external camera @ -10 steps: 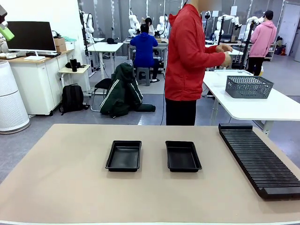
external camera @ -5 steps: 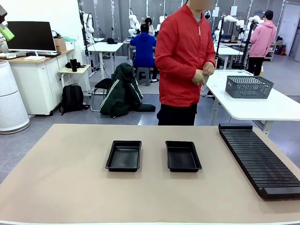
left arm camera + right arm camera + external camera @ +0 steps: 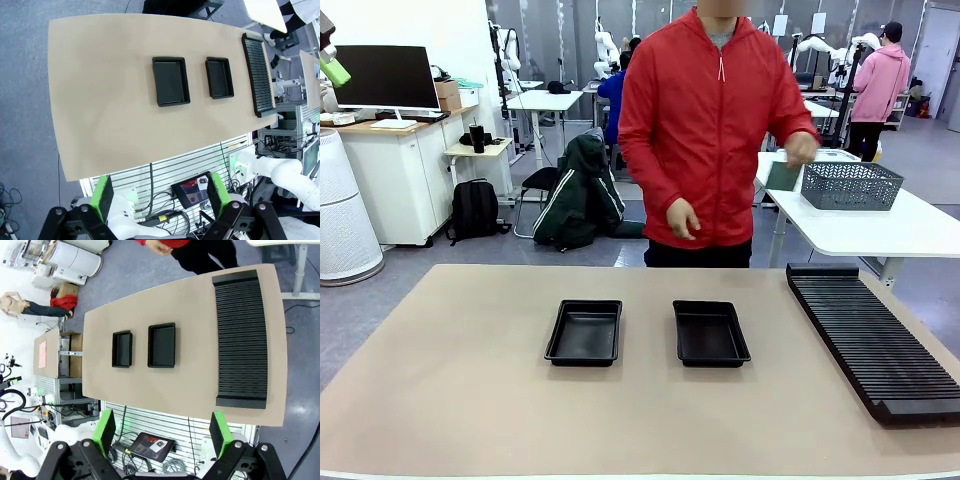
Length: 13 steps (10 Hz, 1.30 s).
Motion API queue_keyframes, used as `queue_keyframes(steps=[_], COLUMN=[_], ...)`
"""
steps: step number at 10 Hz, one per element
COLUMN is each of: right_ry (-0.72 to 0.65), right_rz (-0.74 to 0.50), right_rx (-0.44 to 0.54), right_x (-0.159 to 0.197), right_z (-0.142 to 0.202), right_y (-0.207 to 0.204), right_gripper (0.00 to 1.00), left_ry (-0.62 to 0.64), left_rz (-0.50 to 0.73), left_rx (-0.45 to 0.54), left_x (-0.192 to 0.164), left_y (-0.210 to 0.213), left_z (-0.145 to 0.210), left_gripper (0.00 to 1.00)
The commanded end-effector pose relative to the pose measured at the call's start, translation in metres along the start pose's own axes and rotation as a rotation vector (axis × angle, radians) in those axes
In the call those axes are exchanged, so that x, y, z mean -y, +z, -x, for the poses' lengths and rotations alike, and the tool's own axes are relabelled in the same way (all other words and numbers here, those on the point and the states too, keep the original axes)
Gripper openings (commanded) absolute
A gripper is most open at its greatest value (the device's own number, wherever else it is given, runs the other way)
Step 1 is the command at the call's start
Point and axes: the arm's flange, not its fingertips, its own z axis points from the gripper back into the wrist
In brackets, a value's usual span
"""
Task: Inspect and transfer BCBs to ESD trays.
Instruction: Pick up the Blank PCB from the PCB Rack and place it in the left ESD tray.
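Beige surface (image 3: 470, 400) carries the two ESD trays (image 3: 584, 332) side by side, well ahead of the left gripper (image 3: 161, 194) and the right gripper (image 3: 162, 432). Both grippers hang high above it, jaws spread wide, holding nothing. One BCB (image 3: 782, 177) (pale grey-green) sits in the person's hand (image 3: 802, 148), far beyond both grippers, just beside a mesh basket (image 3: 850, 185).
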Motion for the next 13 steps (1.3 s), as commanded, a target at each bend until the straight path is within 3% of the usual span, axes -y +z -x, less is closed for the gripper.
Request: queue_keyframes(steps=[1, 13], right_ry=[0.022, 0.022], right_rz=[-0.003, -0.003], right_rx=[-0.010, -0.010], right_x=[-0.0002, -0.0002], right_z=[-0.0013, -0.0013], right_y=[-0.0031, -0.0031], right_gripper=[1.00, 1.00], left_ry=[0.002, 0.002], left_rz=[0.002, 0.002], left_rx=[-0.004, -0.004], left_x=[0.0000, 0.0000], left_y=[-0.0016, -0.0016], left_z=[0.0001, 0.0001], left_gripper=[1.00, 1.00])
